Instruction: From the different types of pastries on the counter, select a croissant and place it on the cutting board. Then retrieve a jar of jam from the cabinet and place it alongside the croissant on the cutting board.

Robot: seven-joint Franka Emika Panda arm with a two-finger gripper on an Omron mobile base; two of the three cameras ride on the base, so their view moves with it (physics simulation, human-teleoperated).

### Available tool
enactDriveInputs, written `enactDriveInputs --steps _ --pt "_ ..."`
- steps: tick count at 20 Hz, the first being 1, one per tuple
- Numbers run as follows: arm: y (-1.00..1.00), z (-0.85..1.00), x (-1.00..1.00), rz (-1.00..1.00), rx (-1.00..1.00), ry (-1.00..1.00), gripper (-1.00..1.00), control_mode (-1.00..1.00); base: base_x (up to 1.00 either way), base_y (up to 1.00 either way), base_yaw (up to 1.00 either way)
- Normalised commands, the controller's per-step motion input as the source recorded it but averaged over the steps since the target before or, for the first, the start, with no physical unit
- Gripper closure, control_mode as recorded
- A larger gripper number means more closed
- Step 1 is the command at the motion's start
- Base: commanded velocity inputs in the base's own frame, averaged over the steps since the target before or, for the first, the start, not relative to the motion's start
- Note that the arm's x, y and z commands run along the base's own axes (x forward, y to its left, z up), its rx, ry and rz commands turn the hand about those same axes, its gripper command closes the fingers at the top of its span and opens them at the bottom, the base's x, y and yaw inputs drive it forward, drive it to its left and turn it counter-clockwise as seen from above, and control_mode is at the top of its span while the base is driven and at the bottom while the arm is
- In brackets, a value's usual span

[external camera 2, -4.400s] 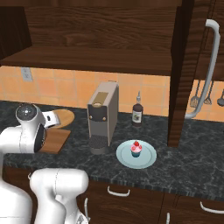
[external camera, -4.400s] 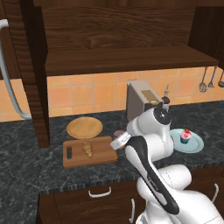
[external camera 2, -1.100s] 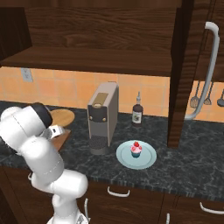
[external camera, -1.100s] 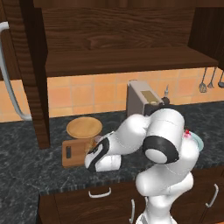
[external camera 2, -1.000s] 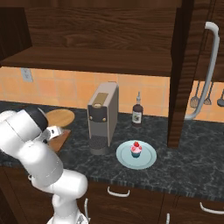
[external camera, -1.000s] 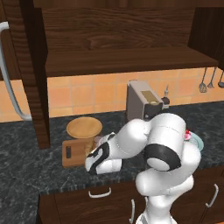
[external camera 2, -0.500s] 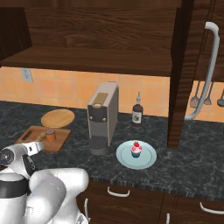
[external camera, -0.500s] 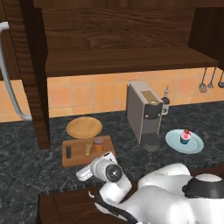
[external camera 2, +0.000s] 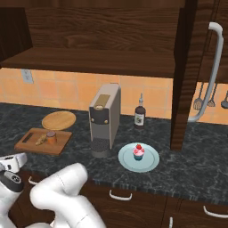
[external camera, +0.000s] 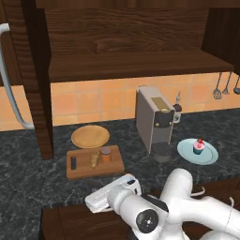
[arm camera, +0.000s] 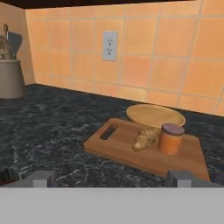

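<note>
My counter [external camera: 28,183] is black with grey marbling; the cutting board [external camera: 84,168] brown wood, the croissant [external camera: 95,158] golden, the jam jar [external camera: 106,154] orange with a brownish lid.

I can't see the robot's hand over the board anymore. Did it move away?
Yes. The gripper has pulled back from the cutting board toward the counter's front edge, leaving the croissant and jam jar there.

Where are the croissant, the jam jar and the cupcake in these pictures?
croissant [arm camera: 146,138], hand view, middle of its crust.
jam jar [arm camera: 171,140], hand view, its orange side.
cupcake [external camera 2: 138,152], right base view, its pink frosting.
</note>
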Motion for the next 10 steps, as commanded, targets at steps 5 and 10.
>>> enactDriveInputs --steps 5,10 --pt "-0.36 1.0 -1.0 0.0 0.02 -0.43 -1.0 -1.0 0.0 0.0 0.0" --pt "-0.27 1.0 -1.0 0.0 0.02 -0.46 -1.0 -1.0 0.0 0.0 0.0"
